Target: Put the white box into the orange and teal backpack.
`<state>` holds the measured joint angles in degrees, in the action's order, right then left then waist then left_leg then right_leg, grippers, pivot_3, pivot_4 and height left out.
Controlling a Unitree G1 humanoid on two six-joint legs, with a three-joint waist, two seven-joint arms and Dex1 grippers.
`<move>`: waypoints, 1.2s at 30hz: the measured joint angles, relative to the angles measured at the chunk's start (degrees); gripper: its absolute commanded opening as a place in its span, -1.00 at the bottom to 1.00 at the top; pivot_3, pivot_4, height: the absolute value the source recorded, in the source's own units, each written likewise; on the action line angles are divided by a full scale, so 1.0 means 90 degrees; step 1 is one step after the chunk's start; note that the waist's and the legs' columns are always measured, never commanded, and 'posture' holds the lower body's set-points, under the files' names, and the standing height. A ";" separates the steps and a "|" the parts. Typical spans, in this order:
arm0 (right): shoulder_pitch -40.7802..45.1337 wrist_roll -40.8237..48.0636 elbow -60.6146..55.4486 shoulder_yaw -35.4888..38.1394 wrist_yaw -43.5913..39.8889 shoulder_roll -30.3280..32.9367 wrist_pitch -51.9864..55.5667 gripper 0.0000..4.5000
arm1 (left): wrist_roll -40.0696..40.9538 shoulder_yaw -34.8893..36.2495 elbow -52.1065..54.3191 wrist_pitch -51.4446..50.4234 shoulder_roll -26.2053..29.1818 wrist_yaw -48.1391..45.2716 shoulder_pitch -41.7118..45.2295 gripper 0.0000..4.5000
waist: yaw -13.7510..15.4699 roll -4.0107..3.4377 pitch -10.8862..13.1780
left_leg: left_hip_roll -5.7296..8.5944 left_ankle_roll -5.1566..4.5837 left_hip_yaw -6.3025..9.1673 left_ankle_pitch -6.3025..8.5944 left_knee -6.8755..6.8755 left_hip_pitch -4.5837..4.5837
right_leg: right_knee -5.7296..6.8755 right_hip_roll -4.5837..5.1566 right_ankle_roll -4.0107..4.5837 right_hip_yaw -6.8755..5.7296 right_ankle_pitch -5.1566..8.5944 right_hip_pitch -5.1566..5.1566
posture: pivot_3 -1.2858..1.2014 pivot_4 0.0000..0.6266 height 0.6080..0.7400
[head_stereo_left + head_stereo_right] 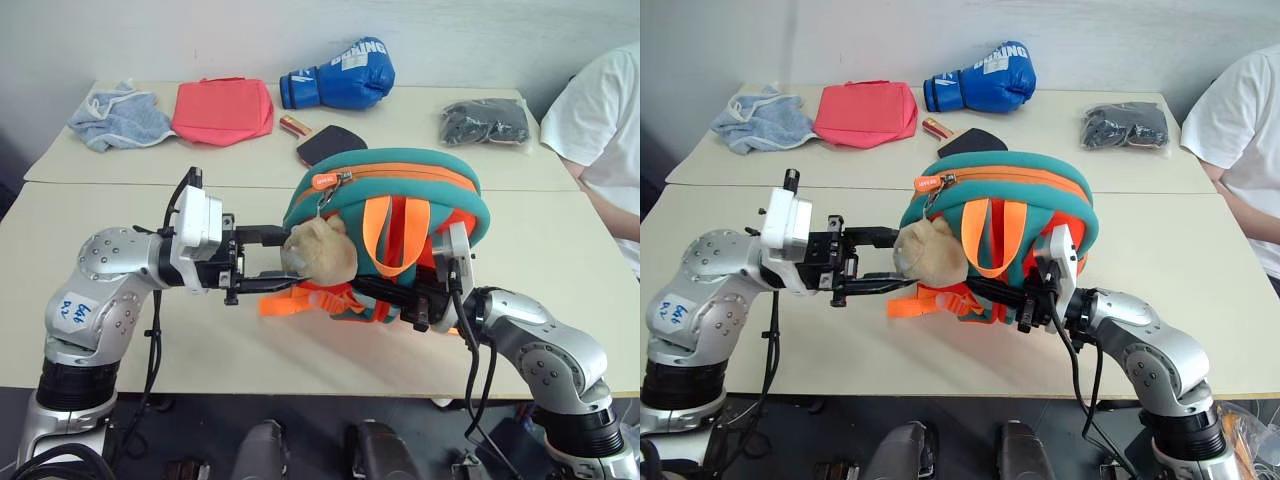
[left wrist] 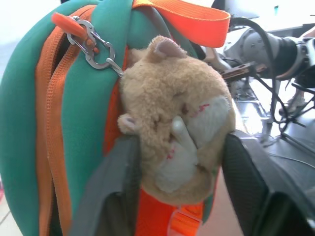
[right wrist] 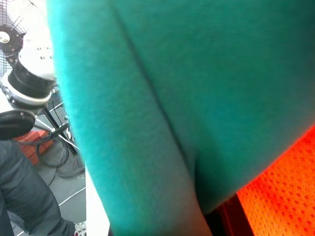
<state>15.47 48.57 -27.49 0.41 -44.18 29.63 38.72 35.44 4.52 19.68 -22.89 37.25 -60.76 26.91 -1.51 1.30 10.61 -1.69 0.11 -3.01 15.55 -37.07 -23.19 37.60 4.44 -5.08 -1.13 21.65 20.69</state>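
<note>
The orange and teal backpack (image 1: 400,175) stands upright at the middle of the near table, between my two arms. A tan plush toy (image 1: 322,250) hangs from a carabiner on its zipper. My left gripper (image 1: 285,260) reaches in level from the left. Its fingers (image 2: 256,187) press against both sides of the plush toy (image 2: 172,123). My right gripper (image 1: 368,290) comes in from the right, low among the orange straps, shut on the backpack; its wrist view has teal fabric (image 3: 147,98) right against it. The white box is out of view.
On the far table lie a blue-grey cloth (image 1: 118,118), a flat coral-red pouch (image 1: 222,110), a blue boxing glove (image 1: 340,76), a black paddle (image 1: 328,143) and a dark bagged bundle (image 1: 485,122). A person in a white shirt (image 1: 600,110) sits at the right edge.
</note>
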 measured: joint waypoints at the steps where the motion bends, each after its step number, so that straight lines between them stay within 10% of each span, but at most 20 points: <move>1: 0.0001 -0.0014 0.0001 0.0000 0.0010 -0.0029 -0.0007 -1.00 | -0.0042 0.0000 -0.0068 0.0058 -0.0050 0.0060 0.0004 -0.46 | 0.0001 0.0000 0.0000 | -0.0001 0.0000 0.0000 0.0000 -0.0001 0.0000 | 0.0000 -0.0001 0.0000 -0.0001 0.0000 0.0000 | 0.03 -0.52 1.00; 5: 0.0001 -0.0021 0.0000 0.0000 0.0126 -0.0147 -0.0019 -1.00 | 0.0330 0.0182 -0.0331 -0.0353 -0.0040 0.0221 0.0219 -0.77 | -0.0002 0.0000 0.0000 | -0.0002 0.0001 0.0002 0.0000 0.0000 -0.0001 | 0.0004 -0.0001 0.0000 -0.0003 0.0000 0.0002 | 0.03 -0.52 1.00; 13: -0.0193 0.0388 -0.0141 0.0393 0.0574 -0.0169 0.0021 -1.00 | 0.1225 0.1017 -0.2482 -0.1574 0.0982 0.0066 0.1457 -0.77 | 0.0001 -0.0001 0.0001 | 0.0000 0.0012 0.0003 -0.0007 0.0001 0.0000 | 0.0004 -0.0002 0.0000 -0.0009 0.0000 0.0005 | 0.03 -0.52 1.00; 36: -0.0835 0.0585 -0.0698 0.0466 0.1428 -0.0350 -0.0168 -1.00 | -0.1872 -0.0998 -0.3837 0.1234 0.0619 -0.0568 0.0399 -0.77 | 0.0016 -0.0002 0.0000 | 0.0002 -0.0005 0.0000 0.0006 0.0006 0.0000 | -0.0012 0.0009 0.0001 -0.0004 0.0000 0.0001 | 0.03 -0.52 1.00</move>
<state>7.95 53.84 -33.77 4.61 -31.34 26.48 37.21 18.59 -4.46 -14.85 -11.79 42.82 -65.87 30.50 -1.37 1.29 10.60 -1.68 0.07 -3.02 15.60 -37.02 -23.19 37.50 4.52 -5.07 -1.17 21.65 20.69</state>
